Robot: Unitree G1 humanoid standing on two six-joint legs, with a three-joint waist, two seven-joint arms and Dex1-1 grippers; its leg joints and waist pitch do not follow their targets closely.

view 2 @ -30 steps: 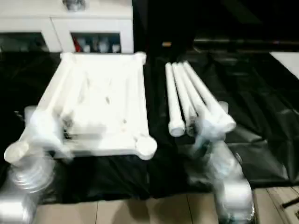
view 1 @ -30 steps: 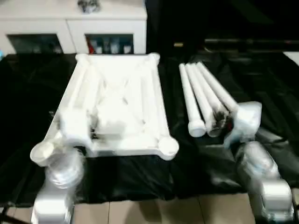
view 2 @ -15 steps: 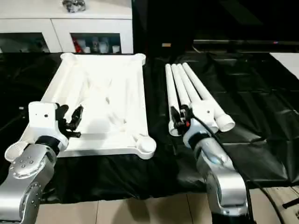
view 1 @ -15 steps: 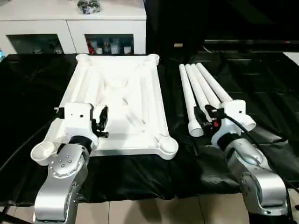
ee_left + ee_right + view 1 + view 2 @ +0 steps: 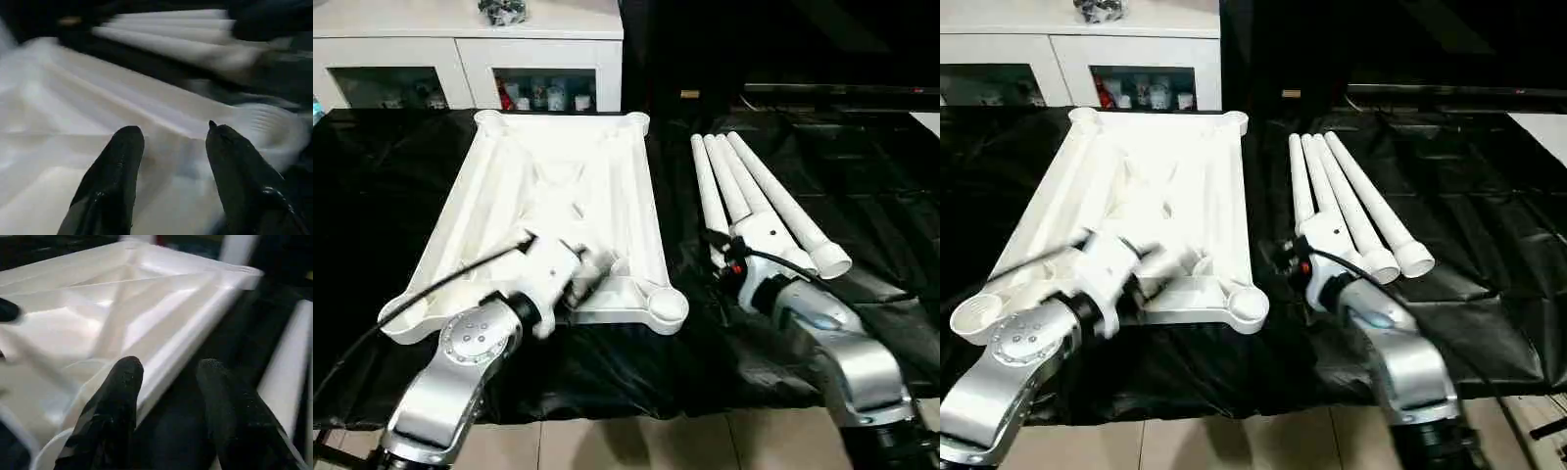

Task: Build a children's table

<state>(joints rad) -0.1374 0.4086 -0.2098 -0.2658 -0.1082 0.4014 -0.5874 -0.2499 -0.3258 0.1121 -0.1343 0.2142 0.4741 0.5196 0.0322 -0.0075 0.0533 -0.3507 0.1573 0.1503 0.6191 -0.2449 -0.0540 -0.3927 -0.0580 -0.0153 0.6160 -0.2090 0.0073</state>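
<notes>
Tabletop (image 5: 563, 196) lies ribbed side up on the black cloth (image 5: 862, 196), four legs (image 5: 754, 201) bundled just beside it on the right. Left gripper (image 5: 171, 147) hovers over its near edge, fingers apart, empty. Right gripper (image 5: 168, 377), fingers apart, sits between tabletop and legs.

eyes: high, facing down | wrists: low, close, blurry; share tabletop (image 5: 558, 196)

Both silver forearms reach forward and inward. The left claw (image 5: 168, 161) has its two black fingers (image 5: 110, 186) spread apart with nothing between them. The right claw (image 5: 168, 396) likewise appears parted and empty, fingers (image 5: 110, 416) angled toward the left arm's side.
</notes>
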